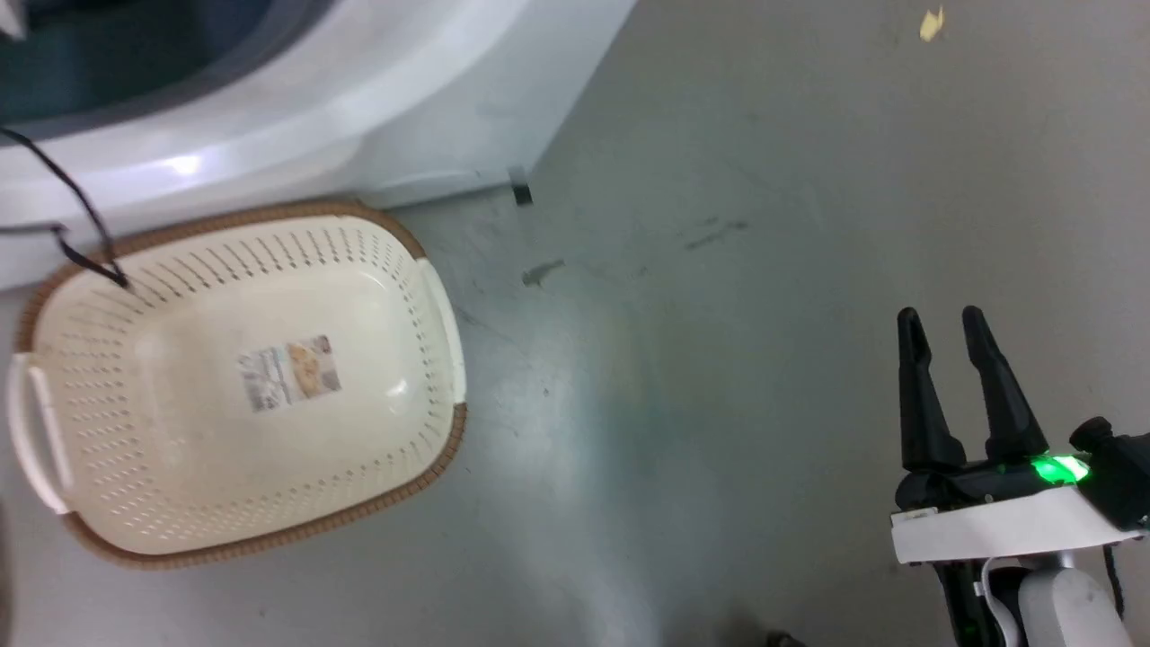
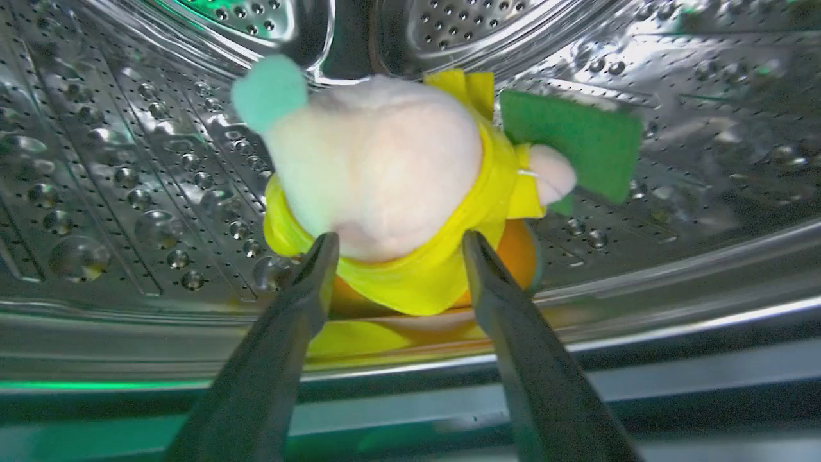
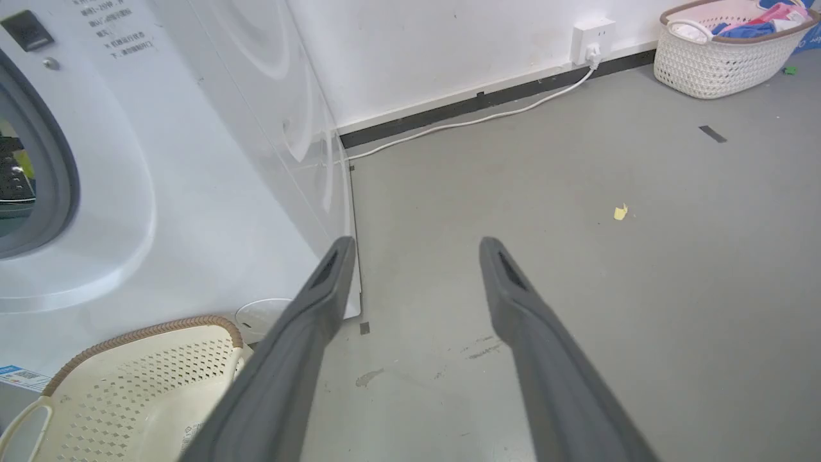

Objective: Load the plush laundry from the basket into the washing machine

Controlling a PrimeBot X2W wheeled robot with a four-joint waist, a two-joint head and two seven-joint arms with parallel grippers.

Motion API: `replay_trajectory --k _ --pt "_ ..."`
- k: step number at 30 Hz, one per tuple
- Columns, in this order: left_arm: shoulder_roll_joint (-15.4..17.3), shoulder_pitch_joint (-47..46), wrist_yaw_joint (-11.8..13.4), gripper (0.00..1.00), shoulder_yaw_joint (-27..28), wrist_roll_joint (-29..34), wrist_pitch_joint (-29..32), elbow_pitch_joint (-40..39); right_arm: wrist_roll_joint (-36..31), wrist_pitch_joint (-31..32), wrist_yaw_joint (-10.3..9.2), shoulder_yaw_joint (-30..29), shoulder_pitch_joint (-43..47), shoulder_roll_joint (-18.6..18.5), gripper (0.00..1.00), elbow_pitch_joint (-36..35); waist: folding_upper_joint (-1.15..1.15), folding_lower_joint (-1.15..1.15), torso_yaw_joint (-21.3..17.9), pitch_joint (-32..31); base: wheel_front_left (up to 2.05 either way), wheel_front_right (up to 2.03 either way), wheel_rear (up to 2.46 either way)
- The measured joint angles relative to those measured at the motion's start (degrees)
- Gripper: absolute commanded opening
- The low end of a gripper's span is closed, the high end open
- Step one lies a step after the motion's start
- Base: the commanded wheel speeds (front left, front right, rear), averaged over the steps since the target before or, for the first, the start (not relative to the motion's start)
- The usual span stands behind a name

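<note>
Inside washing machine [image 2: 128,160], plush laundry [image 2: 378,167] (left wrist)

The plush laundry [image 2: 378,167] looked blurred, its orange base partly hidden behind the fingers [image 2: 308,289] of the left gripper [image 2: 396,239]. At 10 o'clock the head view's edge cut off the washing machine [image 1: 404,90].

Grey floor [image 1: 719,359] right of the basket [image 1: 377,270] and washing machine [image 1: 404,117] is open, a yellow scrap [image 1: 933,24] far off. A black cable [image 1: 81,207] crosses the basket's far-left rim. In the drum [image 2: 128,192], the doll [image 2: 378,167] lies beyond the left gripper's [image 2: 396,239] spread fingers.
</note>
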Motion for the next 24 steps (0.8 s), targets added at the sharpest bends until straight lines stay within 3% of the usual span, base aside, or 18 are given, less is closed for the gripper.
replay_trajectory --k 14,19,24 --pt "-9.0 19.7 -5.1 1.00 1.5 -6.8 -23.8 3.0 -7.0 0.0 0.00 -4.3 6.9 0.0 1.00 0.3 0.00 -0.02 5.9 -17.5 0.00 0.00 0.00" --pt "-11.5 28.4 -6.0 1.00 1.3 -8.5 -27.3 -3.5 -8.2 0.0 0.00 -4.8 9.3 0.0 1.00 -0.1 0.00 -0.03 9.2 -24.7 0.00 0.00 0.00" --pt "-13.8 40.8 -6.4 1.00 1.9 -10.3 -27.9 -14.9 -9.3 0.0 0.00 -5.1 11.9 0.0 1.00 -1.1 0.00 -0.03 12.9 -30.8 0.00 0.00 0.00"
